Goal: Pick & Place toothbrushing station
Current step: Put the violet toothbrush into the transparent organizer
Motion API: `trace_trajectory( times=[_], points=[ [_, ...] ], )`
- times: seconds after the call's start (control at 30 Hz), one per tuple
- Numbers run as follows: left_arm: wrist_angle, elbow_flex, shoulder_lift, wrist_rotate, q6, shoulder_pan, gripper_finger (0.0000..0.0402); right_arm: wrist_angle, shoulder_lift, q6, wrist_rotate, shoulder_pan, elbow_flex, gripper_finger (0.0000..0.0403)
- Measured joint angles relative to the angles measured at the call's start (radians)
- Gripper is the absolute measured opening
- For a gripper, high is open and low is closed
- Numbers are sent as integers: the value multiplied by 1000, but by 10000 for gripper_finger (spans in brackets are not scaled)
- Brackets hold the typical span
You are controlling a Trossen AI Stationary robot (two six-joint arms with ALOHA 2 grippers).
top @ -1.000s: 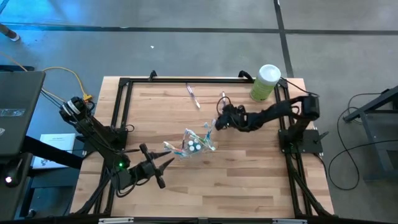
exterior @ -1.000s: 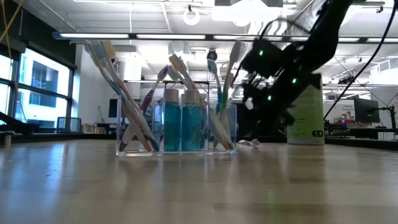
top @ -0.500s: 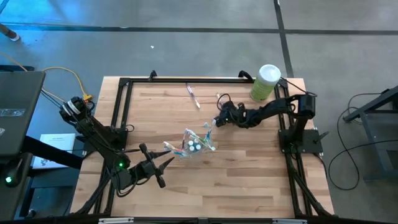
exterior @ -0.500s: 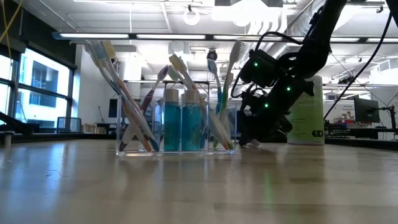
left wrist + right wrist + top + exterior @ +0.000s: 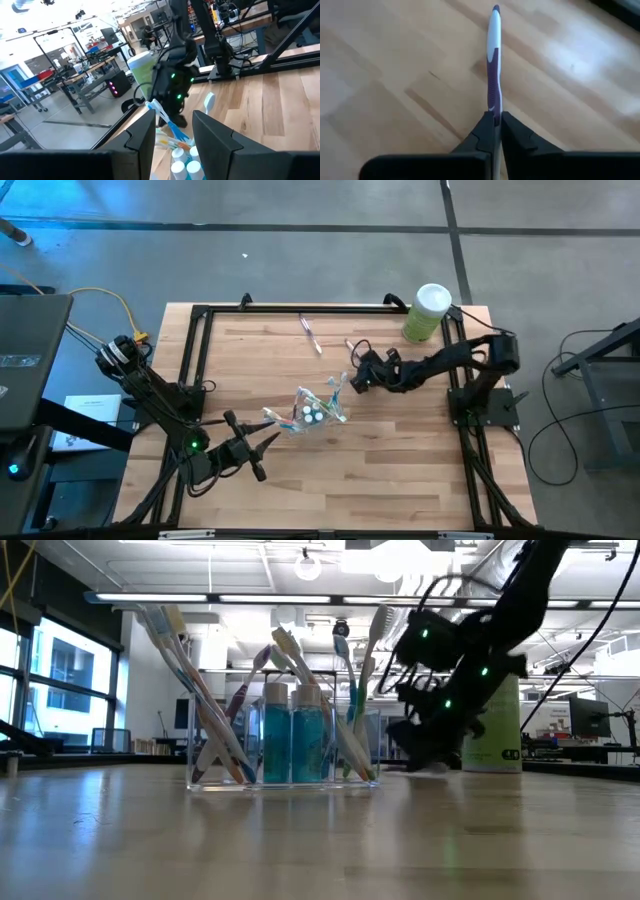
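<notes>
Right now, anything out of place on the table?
Yes: one toothbrush lies loose on the wood near the far edge, apart from the clear holder where the other brushes and tubes stand. The right gripper is pinched on a purple-and-white toothbrush just above the table. The left gripper waits near the holder.

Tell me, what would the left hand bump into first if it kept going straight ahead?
Probably the clear station full of toothbrushes. It sits right ahead of the left hand in its own camera, before the right hand, though depth is hard to judge.
</notes>
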Motion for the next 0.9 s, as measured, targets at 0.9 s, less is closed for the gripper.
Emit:
trace_trajectory(
  times=[0.9],
  points=[
    [3,0,-2,-44,-55,-21,124,50,-578,-610,430,668,7,1]
  ],
)
